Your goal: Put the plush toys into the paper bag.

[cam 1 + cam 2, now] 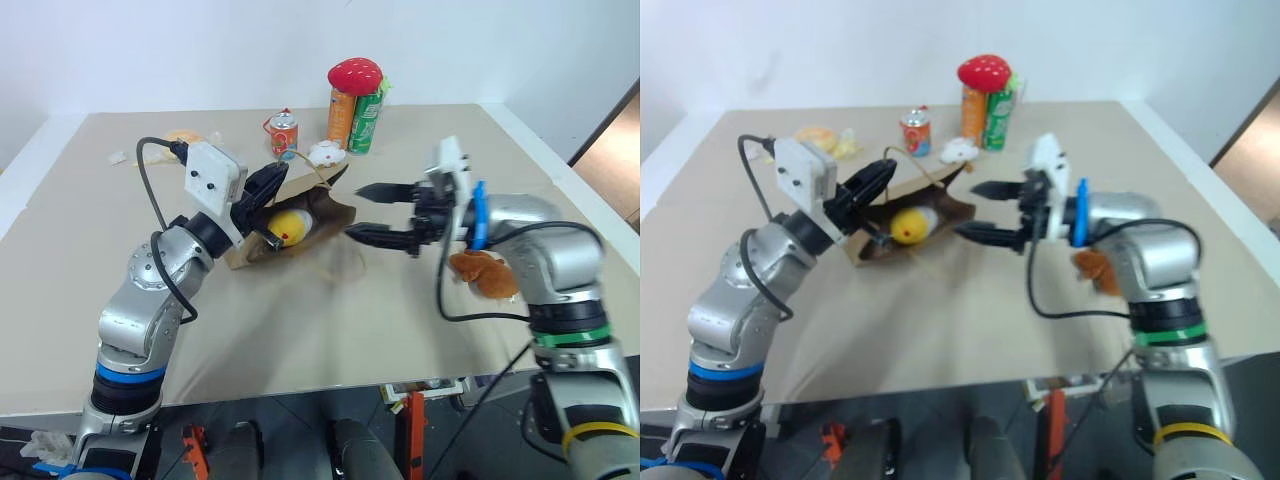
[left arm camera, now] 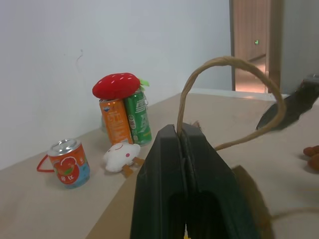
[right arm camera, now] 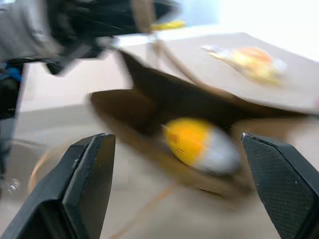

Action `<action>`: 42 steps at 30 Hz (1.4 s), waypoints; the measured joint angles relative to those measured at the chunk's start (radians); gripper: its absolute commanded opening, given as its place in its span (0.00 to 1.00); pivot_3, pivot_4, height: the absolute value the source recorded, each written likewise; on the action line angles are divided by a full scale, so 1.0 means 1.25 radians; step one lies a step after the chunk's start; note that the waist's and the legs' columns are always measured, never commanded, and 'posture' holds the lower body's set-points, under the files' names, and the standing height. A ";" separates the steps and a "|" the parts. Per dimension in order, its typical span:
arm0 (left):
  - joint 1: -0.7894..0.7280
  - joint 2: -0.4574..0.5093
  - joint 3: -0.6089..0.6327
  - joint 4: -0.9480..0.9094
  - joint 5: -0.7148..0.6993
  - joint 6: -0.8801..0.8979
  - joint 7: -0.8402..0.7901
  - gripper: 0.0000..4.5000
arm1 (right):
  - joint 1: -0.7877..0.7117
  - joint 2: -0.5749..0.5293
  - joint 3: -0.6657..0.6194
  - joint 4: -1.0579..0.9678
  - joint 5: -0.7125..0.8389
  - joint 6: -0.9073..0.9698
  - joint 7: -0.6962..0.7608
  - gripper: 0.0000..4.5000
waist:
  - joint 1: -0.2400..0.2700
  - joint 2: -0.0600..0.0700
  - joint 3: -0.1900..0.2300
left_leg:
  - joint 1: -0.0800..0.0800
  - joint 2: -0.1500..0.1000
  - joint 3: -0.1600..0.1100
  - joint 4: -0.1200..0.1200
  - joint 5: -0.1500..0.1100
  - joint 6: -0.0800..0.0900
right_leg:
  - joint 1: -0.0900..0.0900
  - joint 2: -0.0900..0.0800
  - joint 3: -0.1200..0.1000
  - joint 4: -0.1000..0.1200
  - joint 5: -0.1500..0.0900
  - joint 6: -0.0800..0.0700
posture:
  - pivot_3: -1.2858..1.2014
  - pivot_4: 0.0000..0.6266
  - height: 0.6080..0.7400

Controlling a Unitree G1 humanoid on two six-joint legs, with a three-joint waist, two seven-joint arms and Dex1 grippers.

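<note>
Left eye view: left end effector [image 1: 262, 190] clamps paper bag [image 1: 335, 212] handle; right end effector [image 1: 383, 213] level, fingers spread.

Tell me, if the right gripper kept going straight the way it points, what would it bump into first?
Probably the paper bag: the open right gripper faces its mouth, where the yellow-and-white plush toy lies.

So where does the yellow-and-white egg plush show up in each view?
Left eye view: yellow-and-white egg plush lies inside the paper bag, left of centre.
Right eye view: the plush sits in the bag mouth, left of centre.
Left wrist view: I cannot make it out.
Right wrist view: the plush is centred, between the fingers.
Shared landmark: the paper bag.
</note>
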 measured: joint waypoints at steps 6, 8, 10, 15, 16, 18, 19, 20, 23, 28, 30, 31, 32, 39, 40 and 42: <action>0.004 -0.003 -0.003 -0.006 -0.001 0.001 -0.001 0.00 | 0.150 -0.091 -0.091 0.050 -0.129 -0.044 -0.176 0.98 | 0.000 0.000 0.000 | 0.000 -0.001 0.001 0.000 0.000 0.000 | 0.000 0.000 0.002 0.000 0.000 0.000 | 0.52 0.24 0.99; 0.006 -0.004 -0.002 -0.008 -0.004 0.007 -0.001 0.00 | 0.206 -0.106 -0.106 0.041 -0.150 -0.043 -0.204 0.98 | 0.000 0.000 0.000 | 0.000 -0.001 0.001 0.000 0.000 0.000 | 0.000 0.000 0.002 0.000 0.000 0.000 | 0.52 0.24 0.99; 0.008 -0.006 -0.004 -0.010 -0.009 0.014 -0.002 0.00 | 0.281 -0.117 -0.115 0.013 -0.178 -0.042 -0.236 0.98 | -0.003 0.000 0.000 | 0.000 -0.001 0.002 0.000 0.000 0.000 | -0.001 0.000 0.004 0.000 0.000 0.001 | 0.52 0.24 0.99; 0.008 -0.006 -0.008 -0.011 -0.014 0.015 -0.003 0.00 | 0.327 -0.145 -0.117 0.006 -0.218 -0.050 -0.271 0.98 | -0.006 0.000 0.000 | 0.001 -0.001 0.003 0.001 0.000 0.001 | 0.000 0.000 0.005 0.000 0.000 0.002 | 0.52 0.24 0.99; 0.007 -0.006 -0.010 -0.011 -0.014 0.015 -0.003 0.00 | 0.334 -0.145 -0.119 0.006 -0.216 -0.033 -0.277 0.98 | -0.006 0.000 0.000 | 0.002 -0.001 0.003 0.002 0.000 0.001 | 0.000 0.001 0.007 0.000 0.000 0.002 | 0.52 0.24 0.99; 0.007 -0.007 -0.010 -0.011 -0.014 0.015 -0.004 0.00 | 0.346 -0.142 -0.119 0.008 -0.212 -0.016 -0.280 0.93 | -0.006 0.000 0.000 | 0.002 -0.001 0.003 0.003 0.000 0.001 | 0.000 0.001 0.008 0.000 0.000 0.002 | 0.52 0.24 0.99; 0.007 -0.007 -0.010 -0.011 -0.014 0.015 -0.004 0.00 | 0.348 -0.141 -0.119 0.010 -0.212 -0.014 -0.281 0.87 | -0.006 0.000 0.000 | 0.002 -0.002 0.003 0.003 0.000 0.001 | 0.000 0.001 0.008 0.000 0.000 0.002 | 0.52 0.24 0.99; 0.005 -0.007 -0.011 -0.011 -0.014 0.015 -0.005 0.00 | 0.352 -0.139 -0.118 0.019 -0.213 -0.013 -0.284 0.80 | -0.006 0.000 0.000 | 0.002 -0.002 0.003 0.004 0.001 0.001 | 0.000 0.001 0.009 0.000 0.000 0.002 | 0.52 0.24 0.99; -0.005 -0.011 -0.011 -0.009 -0.013 0.007 -0.005 0.00 | 0.367 -0.128 -0.116 0.035 -0.215 -0.015 -0.286 0.58 | -0.006 0.000 0.000 | 0.001 -0.003 0.004 0.006 0.001 0.001 | 0.000 0.001 0.011 0.000 0.000 0.002 | 0.52 0.24 0.99; -0.007 -0.011 -0.010 -0.003 -0.014 0.006 -0.008 0.00 | 0.371 -0.125 -0.115 0.037 -0.213 -0.015 -0.285 0.20 | -0.005 0.000 0.000 | 0.001 -0.002 0.004 0.005 0.001 0.001 | 0.000 0.001 0.011 0.000 0.000 0.002 | 0.52 0.24 0.99; -0.007 -0.011 -0.010 -0.003 -0.014 0.006 -0.008 0.00 | 0.372 -0.125 -0.115 0.036 -0.211 -0.018 -0.283 0.06 | -0.005 0.000 0.000 | 0.001 -0.003 0.004 0.005 0.000 0.001 | 0.000 0.001 0.011 0.000 0.000 0.002 | 0.52 0.24 0.99; -0.007 -0.011 -0.010 -0.003 -0.014 0.006 -0.008 0.00 | 0.373 -0.125 -0.115 0.036 -0.211 -0.019 -0.282 0.06 | -0.005 0.000 0.000 | 0.001 -0.002 0.004 0.005 0.000 0.001 | 0.000 0.001 0.011 0.000 0.000 0.002 | 0.52 0.24 0.99; -0.007 -0.011 -0.010 -0.003 -0.014 0.006 -0.008 0.00 | 0.373 -0.125 -0.115 0.036 -0.210 -0.022 -0.280 0.06 | -0.005 0.000 0.000 | 0.001 -0.002 0.004 0.005 0.000 0.001 | 0.000 0.001 0.011 0.000 0.000 0.002 | 0.52 0.24 0.99; -0.008 -0.009 -0.009 0.006 -0.013 0.005 -0.013 0.00 | 0.262 -0.132 -0.104 -0.095 -0.078 0.037 -0.151 0.06 | -0.014 0.001 0.000 | 0.001 -0.002 0.004 0.005 0.001 0.001 | 0.000 0.003 0.012 0.000 0.001 0.003 | 0.52 0.24 0.99; -0.012 -0.009 -0.008 0.012 -0.011 -0.002 -0.012 0.00 | 0.180 -0.126 -0.077 -0.153 -0.021 0.083 -0.121 0.06 | -0.016 0.001 0.000 | 0.001 -0.002 0.004 0.005 0.001 0.001 | 0.000 0.003 0.012 0.000 0.001 0.003 | 0.52 0.24 0.99; -0.015 -0.010 -0.007 0.017 -0.006 -0.006 -0.010 0.00 | 0.134 -0.109 -0.054 -0.195 0.019 0.118 -0.103 0.06 | -0.018 0.000 0.000 | 0.001 -0.002 0.003 0.005 0.001 0.001 | 0.000 0.004 0.012 0.000 0.001 0.003 | 0.52 0.24 0.99</action>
